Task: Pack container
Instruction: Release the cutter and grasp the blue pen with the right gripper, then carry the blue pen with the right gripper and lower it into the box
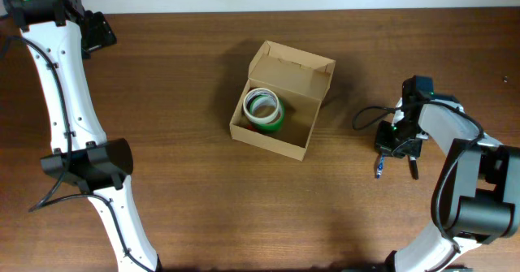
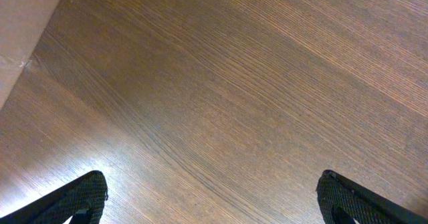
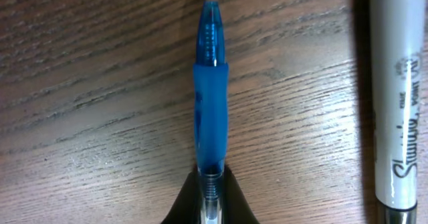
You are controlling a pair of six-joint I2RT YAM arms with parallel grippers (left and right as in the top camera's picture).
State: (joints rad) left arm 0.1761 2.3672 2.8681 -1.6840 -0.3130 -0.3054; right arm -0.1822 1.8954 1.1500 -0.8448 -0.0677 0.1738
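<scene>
Far over by the left edge of the table (image 1: 203, 207), the left arm reaches up toward the far-left corner, where the left gripper (image 1: 99, 32) hangs above bare wood. In its wrist view the left gripper (image 2: 210, 196) has its two dark fingertips (image 2: 87, 192) spread wide, with nothing between them but wood grain and a pale strip past the table's edge at the upper left. Near the middle of the table, closer to the far edge than the near one, the container (image 1: 299, 146) sits slightly turned, open at the top, its flap lid (image 1: 296, 67) standing up along the far side. In the left half of the container lie a white tape roll (image 1: 261, 98) and, touching it on the near side, a green tape roll (image 1: 275, 123); the right half shows bare cardboard floor. Toward the right edge, the right gripper (image 1: 396, 152) is low over the wood and clamped on a blue pen (image 1: 379, 169). The right wrist view shows the right gripper (image 3: 210, 200) pinching the blue pen (image 3: 210, 103) at its clear barrel, the tip pointing away. Just beside it on the right lies a marker (image 3: 398, 110), parallel to the pen and apart from it.
</scene>
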